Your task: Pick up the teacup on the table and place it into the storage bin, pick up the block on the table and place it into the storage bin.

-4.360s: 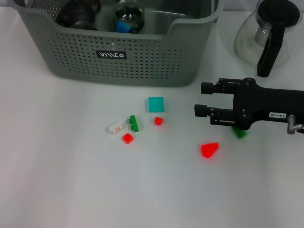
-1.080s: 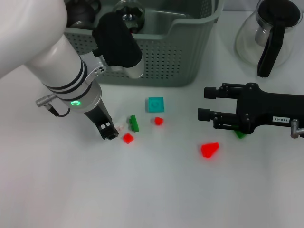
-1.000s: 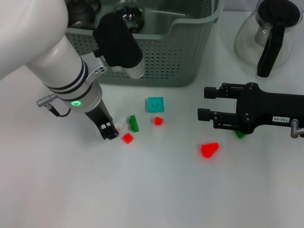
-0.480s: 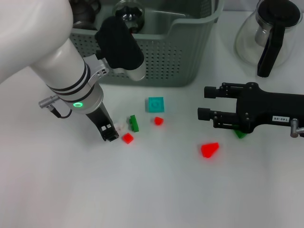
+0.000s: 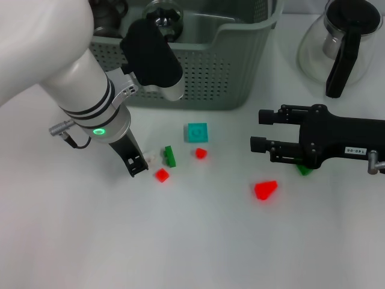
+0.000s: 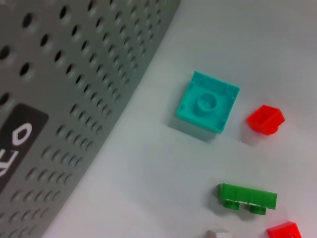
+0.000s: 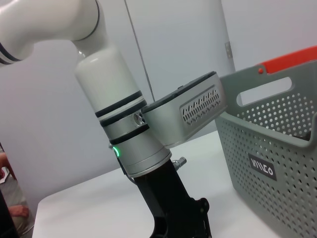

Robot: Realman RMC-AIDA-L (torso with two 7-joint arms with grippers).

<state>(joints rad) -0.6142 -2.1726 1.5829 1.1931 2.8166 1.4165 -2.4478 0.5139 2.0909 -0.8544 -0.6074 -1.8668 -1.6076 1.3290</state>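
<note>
White table (image 5: 198,241), scattered blocks, left end effector (image 5: 139,164) clamped on clear block (image 5: 153,159), right end effector (image 5: 257,128) apart.

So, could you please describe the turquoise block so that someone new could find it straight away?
Start at the grey-green storage bin at the back of the table. Just in front of its label wall lies the turquoise block. It is square with a round stud on top, the only turquoise piece among red and green ones.

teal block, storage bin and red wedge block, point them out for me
teal block (image 5: 197,132), head view, centre of its top face.
storage bin (image 5: 198,84), head view, perforated front wall.
red wedge block (image 5: 265,189), head view, middle of its body.
</note>
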